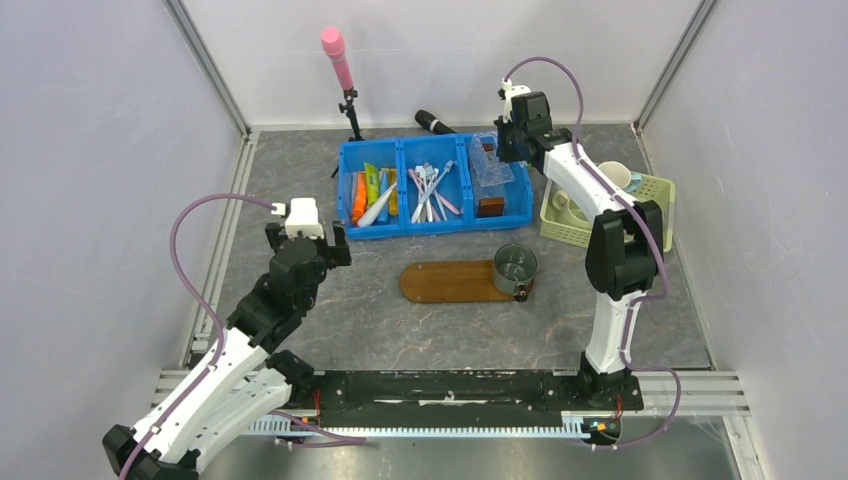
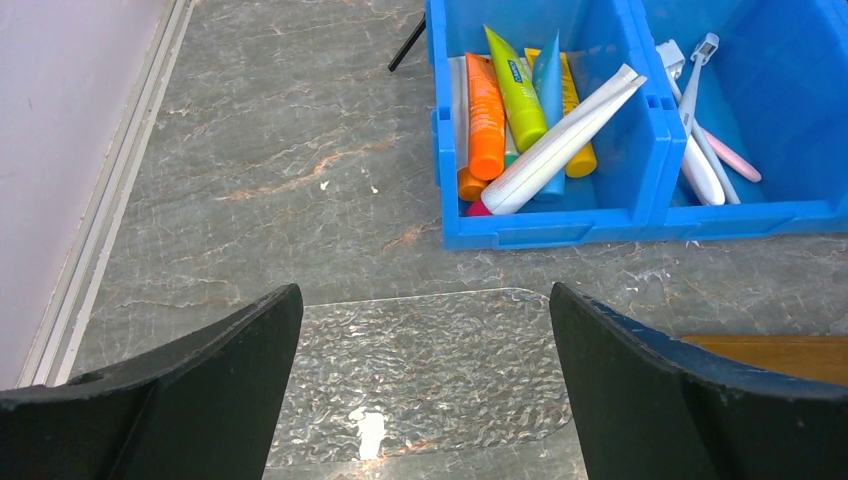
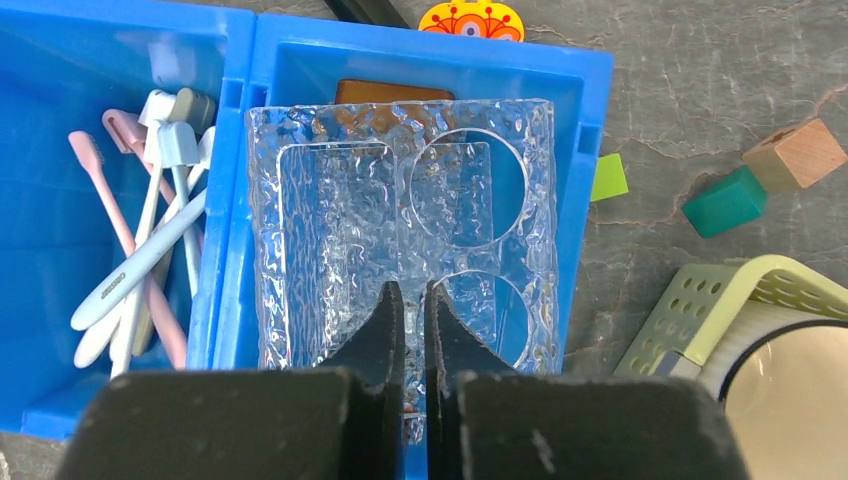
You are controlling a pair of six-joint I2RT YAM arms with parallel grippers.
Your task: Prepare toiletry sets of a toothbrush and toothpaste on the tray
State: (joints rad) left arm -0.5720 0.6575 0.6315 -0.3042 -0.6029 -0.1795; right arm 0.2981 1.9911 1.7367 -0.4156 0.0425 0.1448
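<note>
The dark wood oval tray (image 1: 455,282) lies mid-table; its edge shows in the left wrist view (image 2: 790,355). The blue bin (image 1: 345,190) holds the green toothpaste tube (image 2: 515,90) and white tube (image 2: 565,140) in its left compartment. The light blue and whitish toothbrush (image 3: 130,275) lies among pink ones in the middle compartment. My left gripper (image 2: 423,300) is open and empty, over a clear textured plate (image 2: 430,370) on the table, left of the tray. My right gripper (image 3: 412,290) is shut on a clear textured holder (image 3: 330,220) with round holes, over the bin's right compartment.
A metal cup (image 1: 515,268) stands on the tray's right end. A pale green basket (image 1: 655,190) with cups is at the right. Orange and yellow tubes lie beside the toothpaste. A pink microphone on a stand (image 1: 338,60) is behind the bin; a wooden block (image 3: 795,155) and a green block (image 3: 725,200) lie to the right of the bin.
</note>
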